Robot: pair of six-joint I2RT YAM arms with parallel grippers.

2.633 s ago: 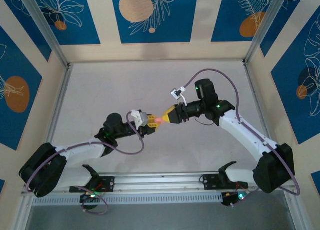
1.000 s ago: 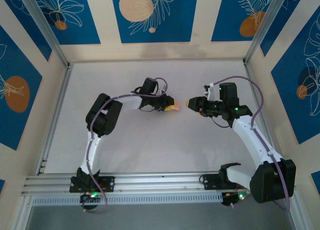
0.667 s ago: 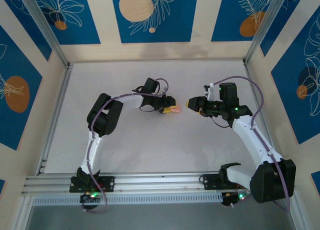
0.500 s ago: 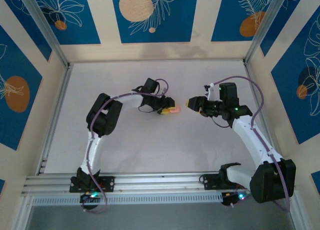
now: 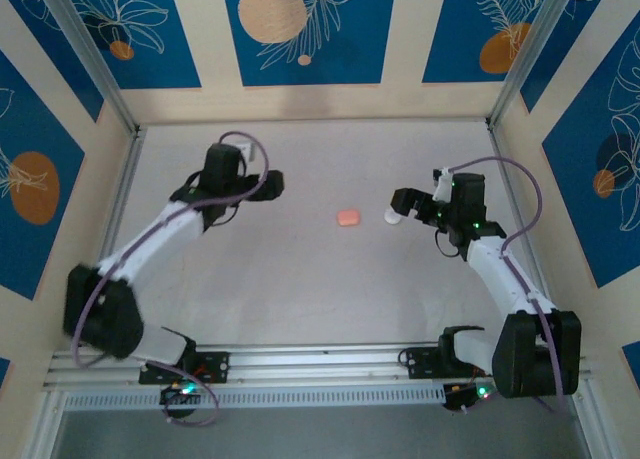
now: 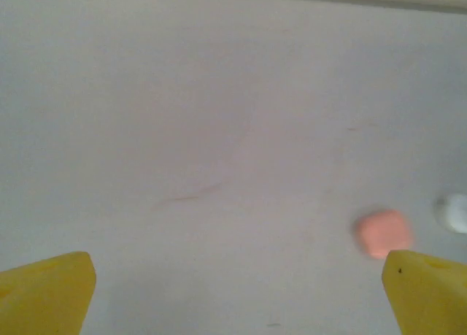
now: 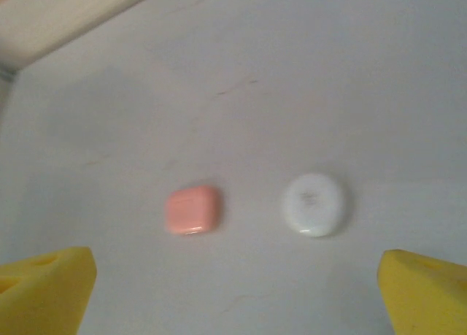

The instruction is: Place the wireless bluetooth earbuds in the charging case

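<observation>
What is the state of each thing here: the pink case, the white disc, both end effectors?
charging case: flat on the table, looks closed, not held
white disc: flat on the table, beside the case, not touching it
left end effector: open, empty
right end effector: open, empty

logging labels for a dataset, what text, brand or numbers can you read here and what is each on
No text here can be read.
white disc: a faint grey mark near its centre, too blurred to read.
charging case: plain pink, no lettering visible.
wall panels: blue with leaf and circle patterns, no words or numbers.
</observation>
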